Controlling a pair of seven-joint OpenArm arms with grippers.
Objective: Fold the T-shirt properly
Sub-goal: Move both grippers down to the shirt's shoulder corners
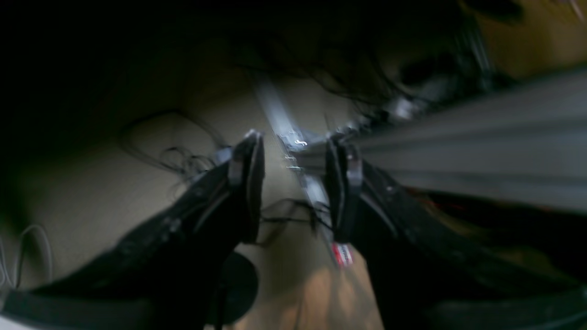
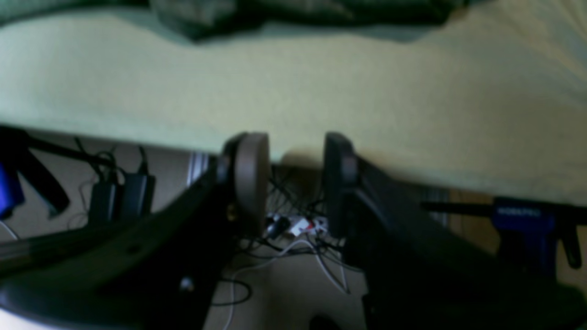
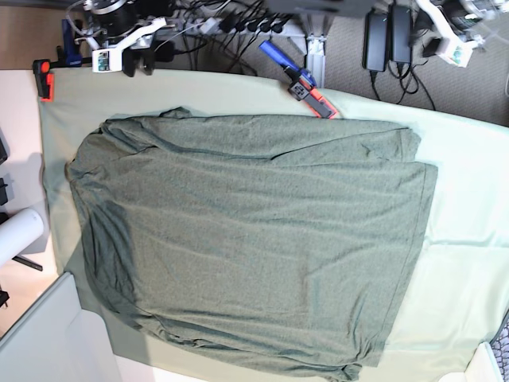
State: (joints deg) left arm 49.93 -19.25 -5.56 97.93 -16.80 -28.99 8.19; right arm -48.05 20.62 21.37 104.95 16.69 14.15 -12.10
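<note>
The T-shirt (image 3: 246, 239) lies spread flat, dark heathered grey-green, over most of the pale mint table sheet (image 3: 469, 239). Both arms are pulled back past the table's far edge, and neither touches the shirt. The right arm (image 3: 119, 44) is at the top left of the base view and the left arm (image 3: 453, 32) at the top right. In the right wrist view my right gripper (image 2: 294, 137) stands open over the sheet's edge (image 2: 293, 82), with the T-shirt (image 2: 275, 11) further off. The left wrist view is blurred. There my left gripper (image 1: 294, 140) is open and empty above the floor.
An orange clamp (image 3: 44, 79) and a blue-and-orange clamp (image 3: 301, 81) grip the sheet's far edge. A blue clamp (image 2: 523, 220) shows under the table edge. Cables and power bricks (image 3: 386, 36) lie on the floor behind. A white roll (image 3: 16, 235) sits at the left.
</note>
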